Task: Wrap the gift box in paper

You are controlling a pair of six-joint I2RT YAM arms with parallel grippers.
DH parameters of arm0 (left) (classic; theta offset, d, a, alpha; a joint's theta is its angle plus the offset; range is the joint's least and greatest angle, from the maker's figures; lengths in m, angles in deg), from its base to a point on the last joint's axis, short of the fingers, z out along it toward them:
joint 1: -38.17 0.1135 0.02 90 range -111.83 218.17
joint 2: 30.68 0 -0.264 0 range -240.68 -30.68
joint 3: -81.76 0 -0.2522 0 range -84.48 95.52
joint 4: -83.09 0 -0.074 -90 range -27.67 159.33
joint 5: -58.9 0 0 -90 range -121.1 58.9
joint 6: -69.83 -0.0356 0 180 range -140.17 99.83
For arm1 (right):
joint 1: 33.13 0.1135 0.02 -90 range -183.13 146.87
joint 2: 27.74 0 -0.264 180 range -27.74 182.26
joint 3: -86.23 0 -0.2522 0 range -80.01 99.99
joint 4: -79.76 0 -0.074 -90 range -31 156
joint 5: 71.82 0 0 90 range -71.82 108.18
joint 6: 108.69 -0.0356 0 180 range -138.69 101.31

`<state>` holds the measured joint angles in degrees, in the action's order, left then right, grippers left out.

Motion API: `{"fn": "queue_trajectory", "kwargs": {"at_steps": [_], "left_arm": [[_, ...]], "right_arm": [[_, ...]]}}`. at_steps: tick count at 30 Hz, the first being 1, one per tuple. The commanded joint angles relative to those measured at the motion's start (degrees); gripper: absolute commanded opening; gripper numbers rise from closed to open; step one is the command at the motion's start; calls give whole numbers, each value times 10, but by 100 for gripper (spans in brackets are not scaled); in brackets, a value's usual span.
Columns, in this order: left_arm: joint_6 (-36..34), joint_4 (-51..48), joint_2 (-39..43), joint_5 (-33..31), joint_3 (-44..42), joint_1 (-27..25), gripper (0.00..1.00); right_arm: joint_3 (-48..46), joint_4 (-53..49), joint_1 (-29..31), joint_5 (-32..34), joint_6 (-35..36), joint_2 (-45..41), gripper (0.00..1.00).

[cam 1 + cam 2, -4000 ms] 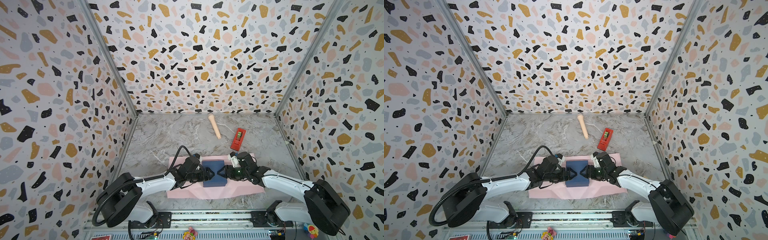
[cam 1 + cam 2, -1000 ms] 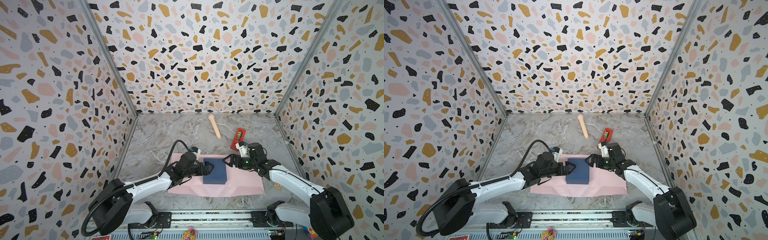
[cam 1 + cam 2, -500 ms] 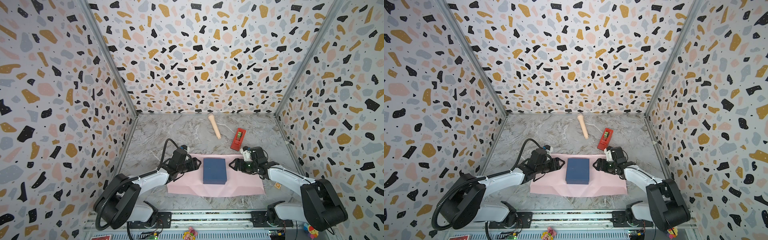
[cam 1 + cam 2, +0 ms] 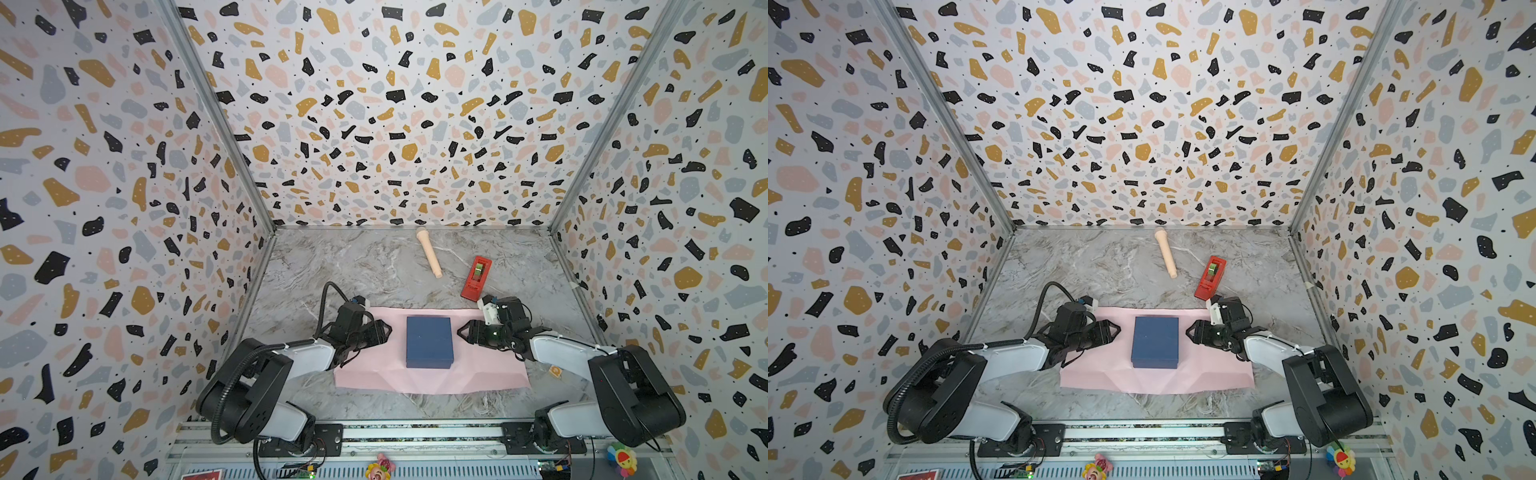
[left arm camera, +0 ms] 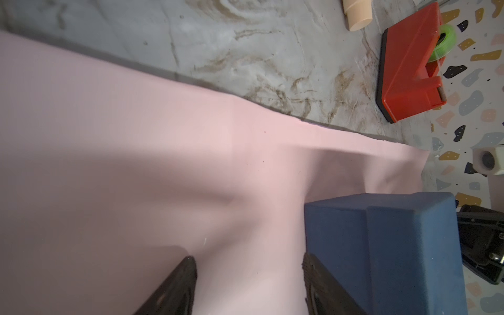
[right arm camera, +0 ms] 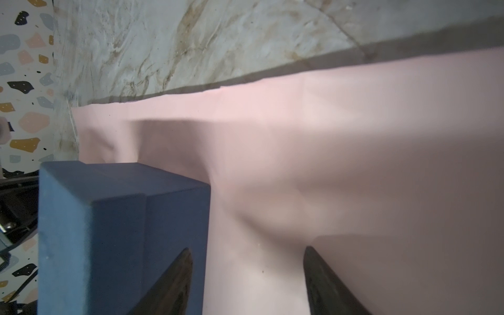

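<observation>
On the marbled tabletop (image 4: 353, 270), your matte navy gift box (image 4: 429, 341) sat flat mid-sheet on the thin pink paper (image 4: 494, 374), which was creased along its near edge. Your left gripper (image 4: 387, 332) and right gripper (image 4: 462, 332) flanked the box, jaws partway apart, gripping nothing.

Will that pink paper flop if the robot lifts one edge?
Probably floppy: the paper looks thin and shows soft creases. Likely light, so a push may slide it, though the gift box resting on it should pin it.
</observation>
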<state>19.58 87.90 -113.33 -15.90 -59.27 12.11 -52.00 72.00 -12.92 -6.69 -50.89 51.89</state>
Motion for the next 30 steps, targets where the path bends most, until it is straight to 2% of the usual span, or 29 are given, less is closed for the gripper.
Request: {"fn": "queue_trajectory", "kwargs": {"at_steps": [1, 7, 14, 17, 20, 23, 26, 30], "left_arm": [[-25, -12, -11, -17, -26, 30, 65], [-53, -25, -11, -16, -37, 78, 65], [-44, -17, 7, -13, -38, 116, 66], [-22, -9, 29, 12, -31, 116, 70], [2, -15, 80, 43, -26, 115, 75], [-1, -53, 158, 49, -21, 106, 81], [-21, -101, 235, 27, -23, 77, 85], [-55, -157, 311, -37, -26, -17, 92]], "right_arm": [[2, -1, 22, 1, -14, 30, 63], [35, 22, 49, 2, -23, 81, 59], [95, 29, 68, -10, -12, 143, 57], [136, -5, 63, -14, 21, 154, 57], [150, -34, 62, -16, 42, 130, 58], [126, -48, 62, -13, 42, 82, 59], [84, -46, 63, -19, 26, 39, 59], [38, -35, 63, -28, 7, 4, 59]]}}
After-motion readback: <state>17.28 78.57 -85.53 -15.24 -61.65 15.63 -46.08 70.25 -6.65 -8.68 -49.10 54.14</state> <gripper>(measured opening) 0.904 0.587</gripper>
